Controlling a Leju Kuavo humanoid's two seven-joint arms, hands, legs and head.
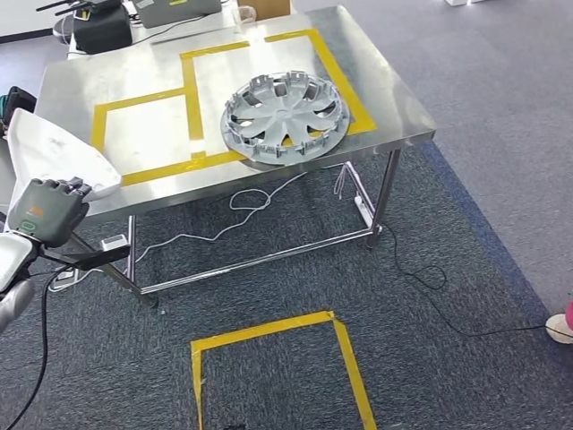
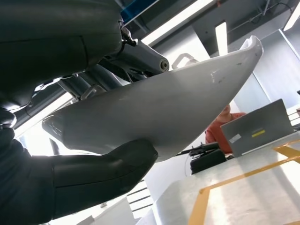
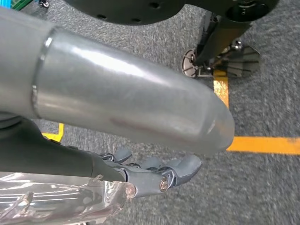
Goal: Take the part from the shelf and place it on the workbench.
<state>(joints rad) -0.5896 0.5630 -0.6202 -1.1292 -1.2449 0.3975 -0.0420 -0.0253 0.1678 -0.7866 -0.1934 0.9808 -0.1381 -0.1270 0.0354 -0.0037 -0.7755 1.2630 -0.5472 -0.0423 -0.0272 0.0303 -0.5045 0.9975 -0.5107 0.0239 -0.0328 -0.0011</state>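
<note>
My left hand grips a white curved part at the far left, over the front left corner of the steel workbench. In the left wrist view the dark thumb presses on the part from one side, with darker fingers on its other side. The part is held above the bench top, not resting on it. My right hand hangs over the grey carpet with its fingers stretched out and nothing in them.
A silver hubcap lies on the bench, overlapping the yellow tape frames. A laptop and a black device stand at the far edge. Cables trail under the bench. A taped square marks the carpet. A person sits behind the bench.
</note>
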